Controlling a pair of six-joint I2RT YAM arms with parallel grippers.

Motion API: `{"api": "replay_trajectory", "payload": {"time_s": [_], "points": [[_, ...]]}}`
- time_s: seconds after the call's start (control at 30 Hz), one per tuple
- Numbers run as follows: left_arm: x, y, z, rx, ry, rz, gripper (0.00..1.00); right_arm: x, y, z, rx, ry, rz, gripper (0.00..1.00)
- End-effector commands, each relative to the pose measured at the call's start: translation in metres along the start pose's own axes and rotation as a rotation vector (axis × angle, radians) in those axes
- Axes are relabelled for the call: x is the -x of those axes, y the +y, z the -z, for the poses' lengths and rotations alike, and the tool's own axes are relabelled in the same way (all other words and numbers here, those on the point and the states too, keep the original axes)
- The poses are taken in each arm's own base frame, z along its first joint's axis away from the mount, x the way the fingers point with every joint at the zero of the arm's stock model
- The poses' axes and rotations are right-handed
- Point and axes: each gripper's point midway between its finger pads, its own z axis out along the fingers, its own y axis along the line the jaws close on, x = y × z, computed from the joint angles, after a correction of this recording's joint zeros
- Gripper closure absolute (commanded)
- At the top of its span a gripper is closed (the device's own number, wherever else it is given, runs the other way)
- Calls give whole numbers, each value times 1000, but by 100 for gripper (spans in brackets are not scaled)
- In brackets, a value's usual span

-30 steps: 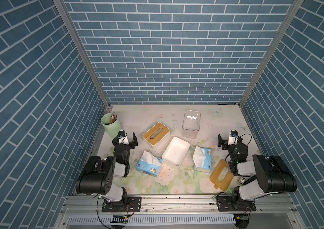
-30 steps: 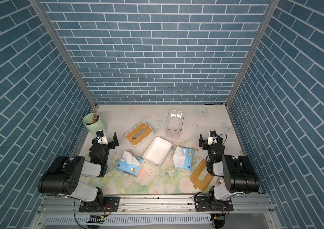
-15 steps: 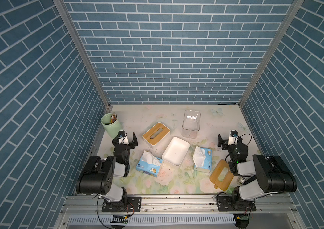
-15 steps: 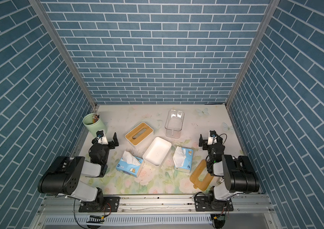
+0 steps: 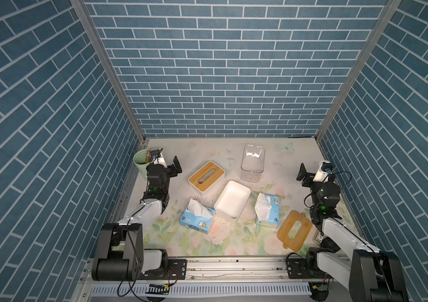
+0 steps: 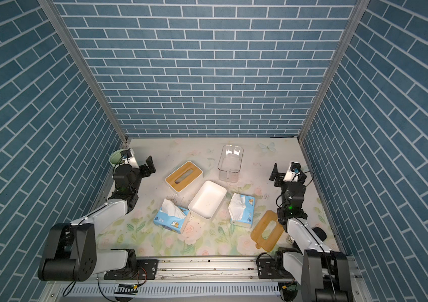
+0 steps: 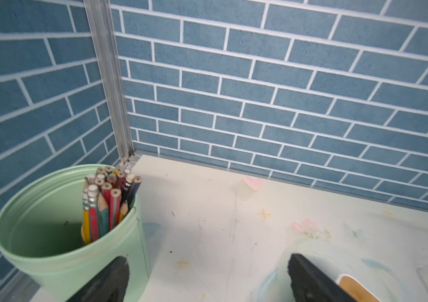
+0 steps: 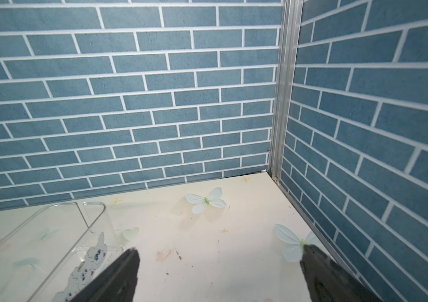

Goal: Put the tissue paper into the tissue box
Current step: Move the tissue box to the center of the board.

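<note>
Top views both show two blue tissue packs low in the middle of the frame. The left pack (image 5: 197, 220) lies just beside the lower-left corner of the open white box (image 5: 231, 198), perhaps touching it. The right pack (image 5: 268, 211) sits a little apart to the right of that box. Each looks light, soft and squashy in a slick film wrapper, with a loose white tuft sticking out of its slot. Pulling on the tuft would likely draw out a single sheet, so the better hold is probably across the narrow width of the wrapped body, squeezed gently. By count there are two packs and two tissue boxes, the open one and a lidded box (image 5: 206, 176) up and left of it. There is also one loose wooden lid (image 5: 294, 230) at lower right, one clear tub (image 5: 252, 163) above centre, and one green cup (image 5: 139, 168) of pencils at the left edge of the mat. The left gripper (image 7: 205, 277) hangs beside that cup and the right gripper (image 8: 220, 274) near the right wall. Both have their fingers spread wide with nothing between them, well apart from either pack.
</note>
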Motion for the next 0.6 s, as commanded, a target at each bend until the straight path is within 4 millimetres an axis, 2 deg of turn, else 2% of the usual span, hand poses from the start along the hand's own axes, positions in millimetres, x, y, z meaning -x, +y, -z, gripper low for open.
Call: {"api": "replay_trajectory", "payload": {"time_s": [0.0,0.1,0.23,0.43,0.57], "points": [[-2,-28,12,-153,59,109,0,-7,28,5,135,155,-94,1],[1,-63,21,-288,89,204,2,-5,70,15,315,209,-120,1],[-17,-99,36,-280,173,140,3,-22,114,28,449,348,-83,3],[-46,-127,58,-294,312,51,6,-65,187,57,660,561,99,5],[-65,-136,66,-283,372,-17,6,-95,225,67,736,645,265,10]]}}
